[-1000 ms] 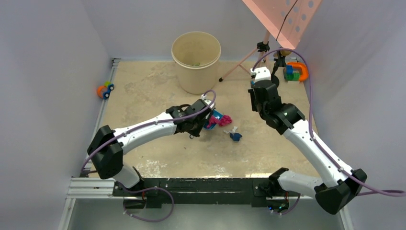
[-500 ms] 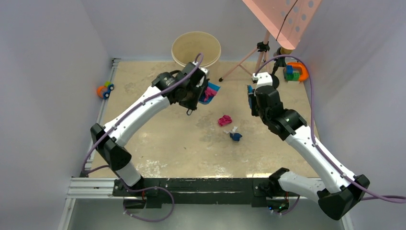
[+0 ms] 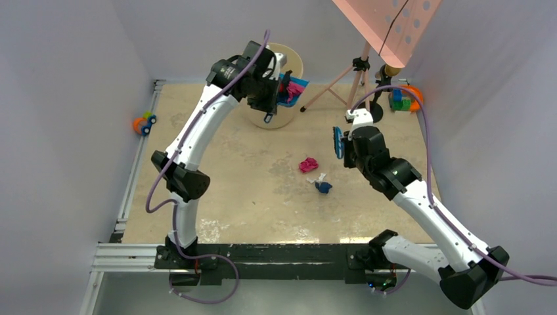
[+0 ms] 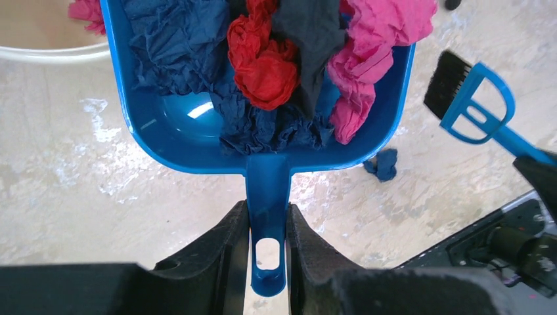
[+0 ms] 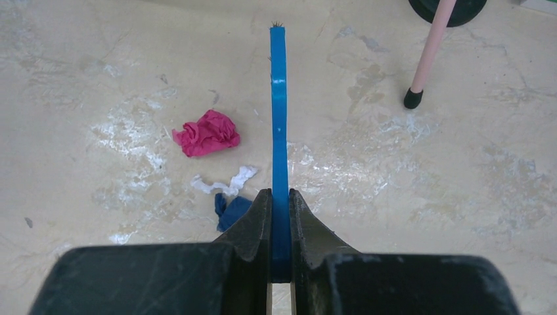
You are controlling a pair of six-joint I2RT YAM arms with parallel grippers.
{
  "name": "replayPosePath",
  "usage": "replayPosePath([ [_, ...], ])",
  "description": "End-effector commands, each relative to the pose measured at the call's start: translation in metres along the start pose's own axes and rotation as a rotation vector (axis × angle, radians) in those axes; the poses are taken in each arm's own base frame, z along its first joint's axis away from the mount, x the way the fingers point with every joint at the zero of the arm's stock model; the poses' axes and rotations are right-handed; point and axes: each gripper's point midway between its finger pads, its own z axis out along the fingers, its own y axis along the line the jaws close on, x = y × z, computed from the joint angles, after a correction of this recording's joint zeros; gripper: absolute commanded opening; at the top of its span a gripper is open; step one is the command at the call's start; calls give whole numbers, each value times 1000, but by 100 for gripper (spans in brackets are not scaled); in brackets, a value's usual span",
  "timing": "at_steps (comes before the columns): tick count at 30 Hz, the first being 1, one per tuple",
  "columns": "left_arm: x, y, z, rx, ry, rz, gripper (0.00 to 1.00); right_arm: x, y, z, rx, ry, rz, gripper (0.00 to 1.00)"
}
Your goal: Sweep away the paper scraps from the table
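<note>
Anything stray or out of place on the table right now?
Yes: three scraps lie loose on the table, a pink wad, a white strip and a dark blue wad, outside the loaded dustpan at the bin.

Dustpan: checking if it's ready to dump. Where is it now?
Top view, far side: the dustpan, held by the left gripper, hangs at the rim of the beige bucket, left of the pink tripod.

Blue dustpan [image 4: 171,125], blue brush [image 5: 278,131] — scraps [image 4: 263,65] pink, red, dk blue; table [image 3: 263,203] beige, mottled.
</note>
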Motion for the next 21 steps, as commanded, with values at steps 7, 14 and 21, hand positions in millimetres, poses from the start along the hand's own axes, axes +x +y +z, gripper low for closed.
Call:
replayPosePath([
  [7,-80,-4,3,291,-218,-187,0,-10,3,-11,-35,-55,53,0],
  [14,-116,6,18,567,-231,-483,0,1,6,-9,-46,-27,69,0],
  [21,-133,20,35,824,-184,-802,0,6,6,-11,-56,-23,82,0],
])
